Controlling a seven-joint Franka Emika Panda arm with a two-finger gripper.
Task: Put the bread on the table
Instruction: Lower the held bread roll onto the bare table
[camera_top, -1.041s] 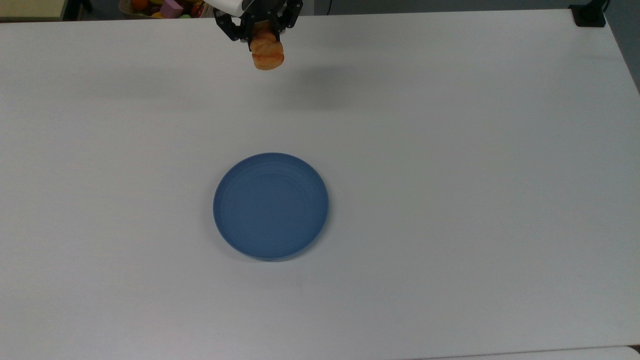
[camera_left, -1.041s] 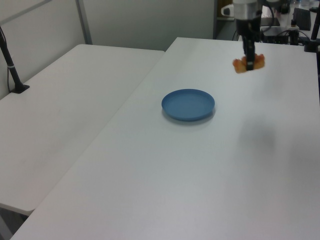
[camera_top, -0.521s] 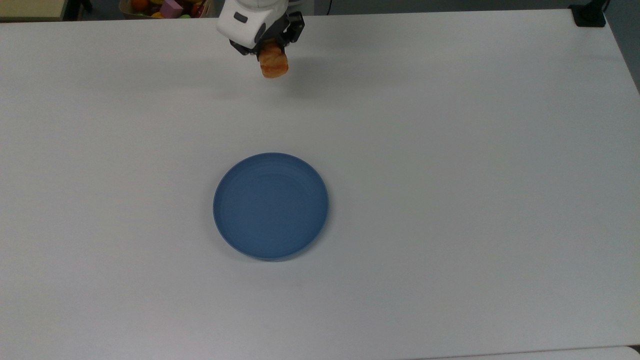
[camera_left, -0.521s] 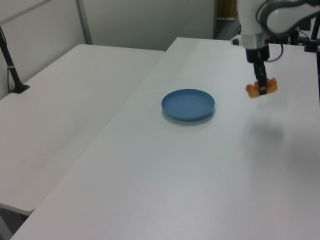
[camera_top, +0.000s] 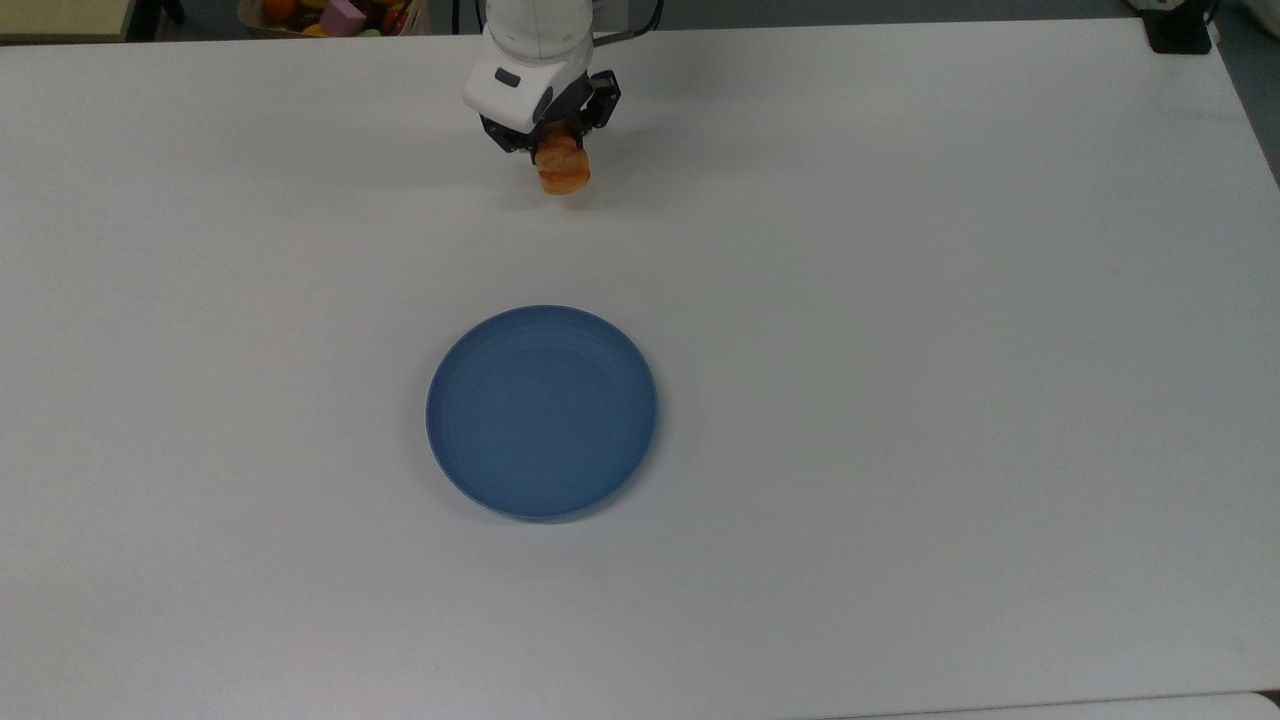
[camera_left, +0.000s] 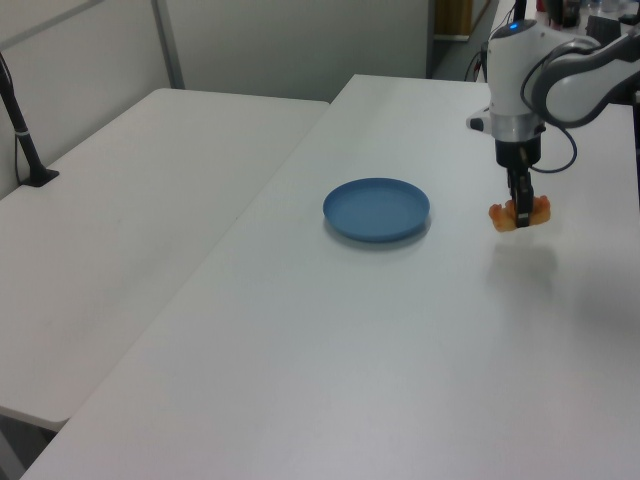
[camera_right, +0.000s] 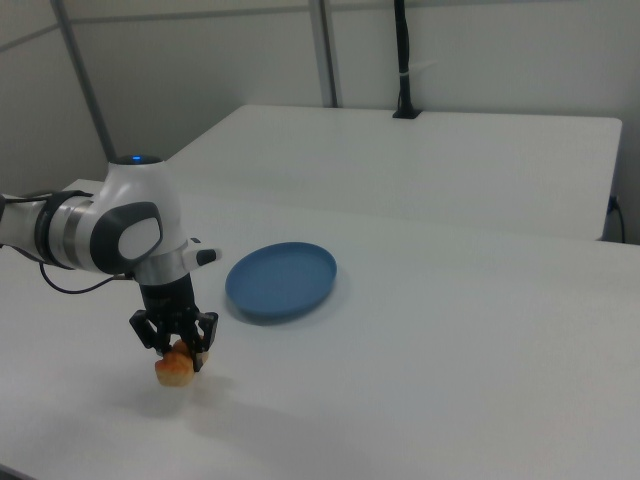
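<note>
Golden-orange bread (camera_top: 563, 170) sits clamped in the claw (camera_top: 556, 152), above the white table (camera_top: 900, 300).

We read this as a robotics lab: bare white tabletop (camera_top: 900, 300), clamped camera pole (camera_right: 402, 60), partition walls (camera_left: 290, 40), bin of toy props (camera_top: 330, 15).

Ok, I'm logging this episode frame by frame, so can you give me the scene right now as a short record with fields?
held object: bread, gripped from above
gripper: shut on the bread
bread height: just above the table, its shadow close beneath; contact cannot be told
plate: blue, round, nothing on it, resting on the table
bread relative to plate: apart from it, toward the top view's upper edge
task state: bread not yet released onto the table
</note>
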